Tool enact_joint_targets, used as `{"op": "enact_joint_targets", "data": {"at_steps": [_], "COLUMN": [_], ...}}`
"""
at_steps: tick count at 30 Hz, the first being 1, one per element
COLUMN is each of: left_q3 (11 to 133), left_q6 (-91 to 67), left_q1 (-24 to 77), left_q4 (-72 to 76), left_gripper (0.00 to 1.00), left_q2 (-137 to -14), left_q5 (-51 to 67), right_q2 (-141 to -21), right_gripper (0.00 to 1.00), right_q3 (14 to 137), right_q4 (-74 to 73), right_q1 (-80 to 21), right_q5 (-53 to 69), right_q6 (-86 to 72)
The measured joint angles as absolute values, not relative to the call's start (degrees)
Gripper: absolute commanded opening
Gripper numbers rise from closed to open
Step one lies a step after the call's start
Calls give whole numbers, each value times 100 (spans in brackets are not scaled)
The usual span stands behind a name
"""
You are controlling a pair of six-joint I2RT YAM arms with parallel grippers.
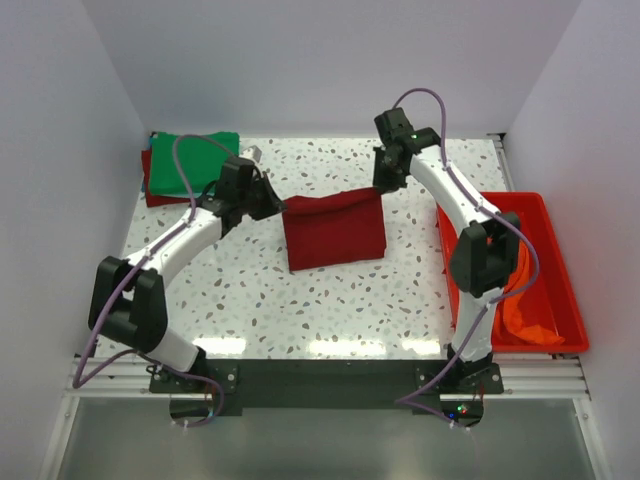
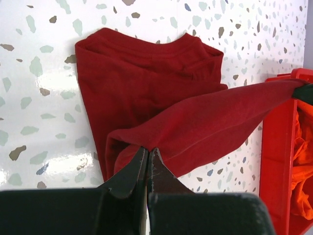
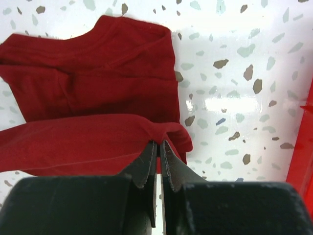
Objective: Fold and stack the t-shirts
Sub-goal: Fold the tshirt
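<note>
The dark red t-shirt (image 1: 335, 238) is laid mid-table, its near edge lifted and pulled taut, evidently so a clean fold can be made. One corner is clamped by the left gripper (image 1: 277, 205), the other by the right gripper (image 1: 381, 188). A green t-shirt (image 1: 192, 160) is stacked far-left; an orange t-shirt (image 1: 525, 300) is kept in the red tub (image 1: 520, 197).

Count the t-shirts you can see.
4: a dark red t-shirt mid-table; a green t-shirt far left, atop a second dark red t-shirt; an orange t-shirt in the tub. Others may lie hidden.
</note>
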State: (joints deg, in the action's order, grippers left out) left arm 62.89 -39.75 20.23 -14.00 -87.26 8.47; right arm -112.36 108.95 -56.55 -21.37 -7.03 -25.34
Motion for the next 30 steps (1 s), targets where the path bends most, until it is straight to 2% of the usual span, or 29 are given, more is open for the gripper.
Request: {"op": "enact_joint_targets", "data": {"at_steps": [12,23,24,25,26,27,29,30], "left_q3": [6731,7085,7118,7183,7266,7397,7710,7769], "left_q6": [-3918,-3918,-3918,-3870,-3876,-3819,-3780,-3760], "left_q1": [1717,1461,1444,1426,1415,1398,1372,1358], "left_q4": [-1203,-982,-987,-996,-1015,-1041,-1118,-1133], "left_gripper": [0,0,23,40,54,71,81,82], "left_q2": [-9675,-10477,-10538,-10610,-10685,-10785,-10975,-10997], "left_q5": [1144,1356,1365,1374,1376,1374,1339,1319], "right_q2": [-12333,-12960,-12993,-13030,-13067,-13124,-13249,-13294], "right_gripper": [0,0,0,4,15,35,55,59], "right_q3": [11920,12226,12274,12320,12372,12468,12669,12770], "right_q4": [-5723,-5743,-5745,-5741,-5749,-5774,-5791,-5817], "right_q1": [-1962,-1903,-1903,-1903,-1900,-1900,-1890,-1885], "right_q5": [-648,-600,-582,-552,-534,-513,-489,-482], "right_q6": [-2418,-2392,-2392,-2392,-2392,-2401,-2373,-2335]}}
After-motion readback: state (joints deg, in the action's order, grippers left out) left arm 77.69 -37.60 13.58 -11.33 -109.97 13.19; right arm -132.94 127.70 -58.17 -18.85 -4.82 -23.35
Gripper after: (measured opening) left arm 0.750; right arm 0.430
